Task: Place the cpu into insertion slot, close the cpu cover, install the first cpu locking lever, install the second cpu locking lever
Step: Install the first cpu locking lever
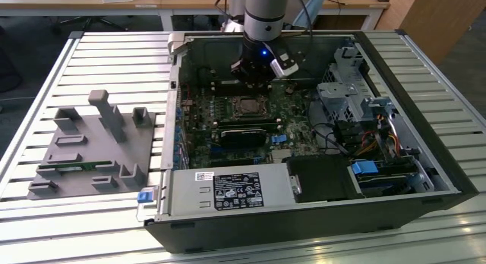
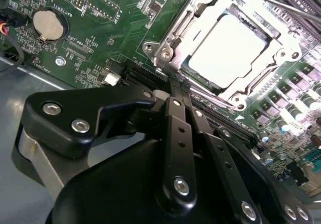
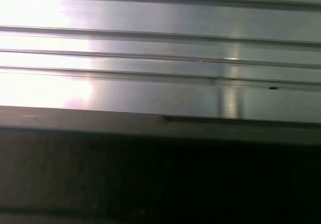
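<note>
In the exterior view my gripper (image 1: pixel 254 85) hangs inside the open computer case, just behind the insertion slot (image 1: pixel 247 106) on the green board. In the second wrist view the cpu (image 2: pixel 228 50) lies flat in the slot, its silver face showing. The silvery cpu cover (image 2: pixel 200 20) frames the chip, and a thin metal lever rod (image 2: pixel 273 2) runs along the side of the socket away from my gripper. My black fingers (image 2: pixel 170 91) meet at the socket's near corner (image 2: pixel 163 53). The gripper looks shut, with nothing showing between the fingers.
A black card (image 1: pixel 244 134) and the memory slots sit in front of the socket. A drive cage with cables (image 1: pixel 353 99) fills the case's right side. A power supply (image 1: pixel 227 190) stands at the front. A grey fixture (image 1: pixel 91 144) rests on the slatted table (image 3: pixel 160 43).
</note>
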`<state>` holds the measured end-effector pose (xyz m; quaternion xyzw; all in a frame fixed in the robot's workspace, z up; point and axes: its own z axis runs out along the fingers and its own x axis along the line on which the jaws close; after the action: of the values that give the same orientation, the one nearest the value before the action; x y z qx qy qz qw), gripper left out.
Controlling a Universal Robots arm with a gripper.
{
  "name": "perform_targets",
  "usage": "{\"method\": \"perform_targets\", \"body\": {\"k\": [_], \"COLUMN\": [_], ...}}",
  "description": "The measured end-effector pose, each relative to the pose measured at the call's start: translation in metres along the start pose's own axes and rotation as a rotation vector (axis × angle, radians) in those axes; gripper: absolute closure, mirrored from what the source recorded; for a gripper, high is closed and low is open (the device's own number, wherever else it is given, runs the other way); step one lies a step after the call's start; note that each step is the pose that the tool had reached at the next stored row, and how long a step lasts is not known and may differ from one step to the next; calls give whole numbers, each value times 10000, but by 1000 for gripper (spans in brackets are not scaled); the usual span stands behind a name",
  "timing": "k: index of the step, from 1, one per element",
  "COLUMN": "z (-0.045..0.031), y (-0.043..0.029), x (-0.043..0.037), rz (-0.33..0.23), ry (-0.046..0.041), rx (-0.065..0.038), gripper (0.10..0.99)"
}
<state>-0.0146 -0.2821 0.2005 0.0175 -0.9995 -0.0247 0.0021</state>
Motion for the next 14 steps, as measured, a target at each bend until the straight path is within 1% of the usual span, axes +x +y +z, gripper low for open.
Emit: {"method": "perform_targets", "body": {"k": [2, 5, 14], "z": [5, 15, 37], "y": [-1, 0, 6], "x": [0, -1, -5], "rz": [0, 1, 2], "ry": [3, 3, 3], "rx": [31, 49, 56], "gripper": [980, 980, 980]}}
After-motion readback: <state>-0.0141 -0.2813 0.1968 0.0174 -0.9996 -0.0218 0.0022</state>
